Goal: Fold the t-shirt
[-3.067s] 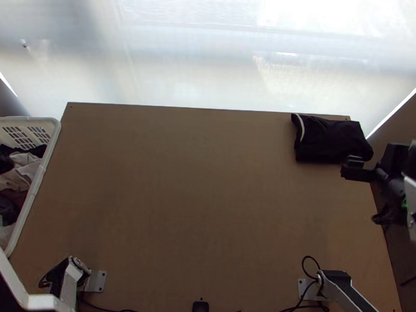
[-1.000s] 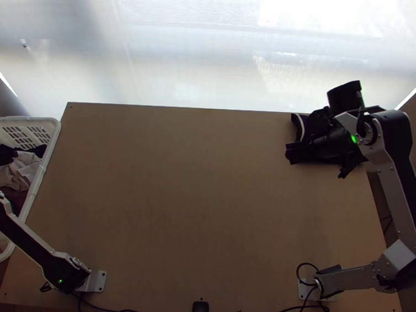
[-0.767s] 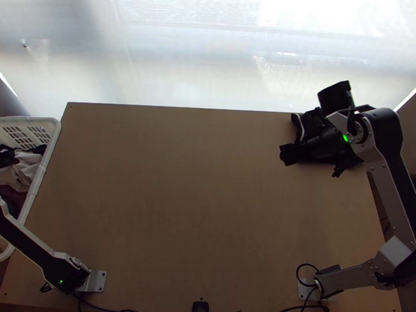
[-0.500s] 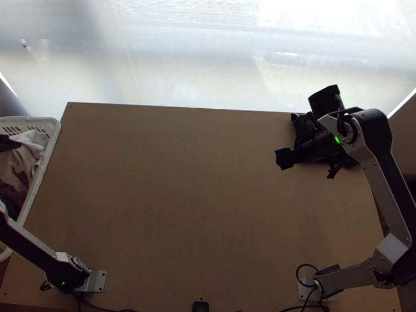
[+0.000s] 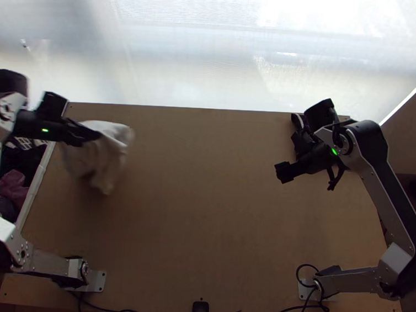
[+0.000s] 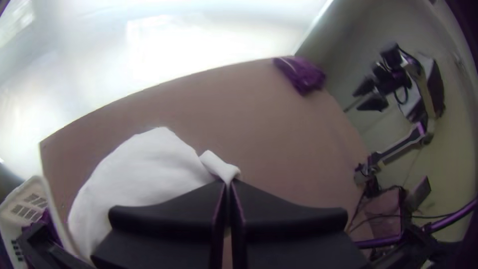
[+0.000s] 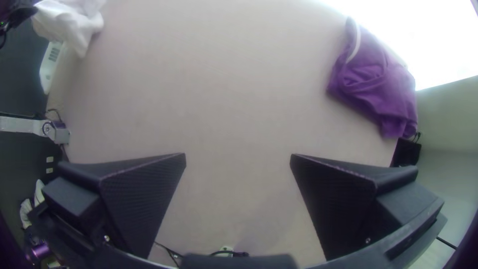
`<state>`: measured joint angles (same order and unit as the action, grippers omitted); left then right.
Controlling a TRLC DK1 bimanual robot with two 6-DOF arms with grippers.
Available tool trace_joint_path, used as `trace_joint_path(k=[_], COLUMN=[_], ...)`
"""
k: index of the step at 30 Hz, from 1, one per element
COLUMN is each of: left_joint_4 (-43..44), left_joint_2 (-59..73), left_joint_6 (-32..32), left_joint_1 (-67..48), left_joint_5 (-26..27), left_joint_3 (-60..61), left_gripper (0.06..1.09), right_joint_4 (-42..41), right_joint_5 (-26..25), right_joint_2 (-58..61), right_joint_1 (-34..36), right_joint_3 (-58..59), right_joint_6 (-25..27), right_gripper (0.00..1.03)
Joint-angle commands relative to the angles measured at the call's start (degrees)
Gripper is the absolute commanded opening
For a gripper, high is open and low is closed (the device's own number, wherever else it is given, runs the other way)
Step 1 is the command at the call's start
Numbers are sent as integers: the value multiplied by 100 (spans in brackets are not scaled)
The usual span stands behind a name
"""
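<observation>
My left gripper (image 5: pixel 93 135) holds up a bunched off-white cloth (image 5: pixel 111 157) over the table's far left corner. In the left wrist view, the left gripper (image 6: pixel 228 187) is shut on a bit of the white cloth (image 6: pixel 144 169), the rest hanging loosely. My right gripper (image 5: pixel 284 173) is over the right part of the table, just nearer than the folded dark garment. In the right wrist view, the right gripper (image 7: pixel 238 162) stands wide open with bare table between its fingers.
A dark garment with a white-edged band (image 7: pixel 381 82), folded into a bundle, lies at the table's far right corner. Along the left edge of the table (image 5: pixel 205 211) stands a white basket (image 5: pixel 32 190) holding more clothes. Cables run along the near edge.
The left arm has swung up and away from the basket, bringing the off-white cloth out of it over the table. The right gripper has shifted left and slightly nearer, off the dark garment.
</observation>
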<state>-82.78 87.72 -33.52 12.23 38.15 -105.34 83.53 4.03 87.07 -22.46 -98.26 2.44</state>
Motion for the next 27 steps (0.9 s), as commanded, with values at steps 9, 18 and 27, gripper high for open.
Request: trace_joint_path(k=[9,18,27], left_joint_4=[1247,1783,1845], left_joint_2=[711,2645,2109], left_joint_6=[1409,2200,2253], left_joint_1=[-5363,-6303,-6426], left_joint_5=[-660,-704,-853], left_joint_3=[-31,-2430,-2219], left_gripper=[10,44,104], right_joint_4=[6,-38,-311], right_joint_5=[1,10,19], right_joint_2=[-1174,-1790,-1649], right_joint_1=[1050,1631,1455], right_joint_3=[1529,2461,2663], right_joint_6=[161,310,284], right_gripper=[98,98,98])
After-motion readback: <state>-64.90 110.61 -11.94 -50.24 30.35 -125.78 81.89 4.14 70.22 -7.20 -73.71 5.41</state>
